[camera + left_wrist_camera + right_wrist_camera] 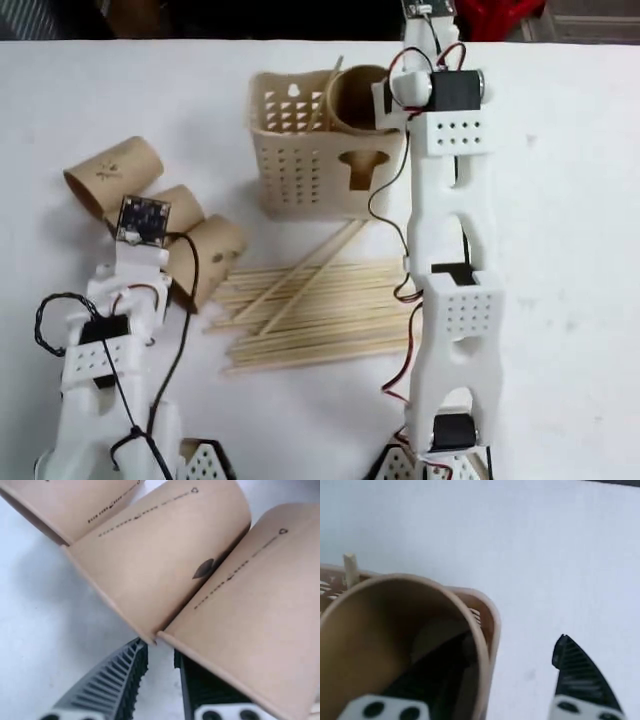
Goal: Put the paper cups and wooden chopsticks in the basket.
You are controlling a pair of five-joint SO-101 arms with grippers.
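Three paper cups (pixel 160 555) lie side by side just beyond the parted end effector (pixel 160 652).

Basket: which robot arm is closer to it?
Right. The right gripper is at the basket's rim, with one finger inside the cup standing in it. The left gripper is off to the side, at the cups lying on the table.

4 paper cups (pixel 185 207): 3 mid-left on table, 1 upper centre in basket (pixel 300 165). Baskets: 1. Chopsticks (pixel 310 310): loose pile centre, too many to count, plus approx. 1 in basket. Arms (pixel 452 300): 2.
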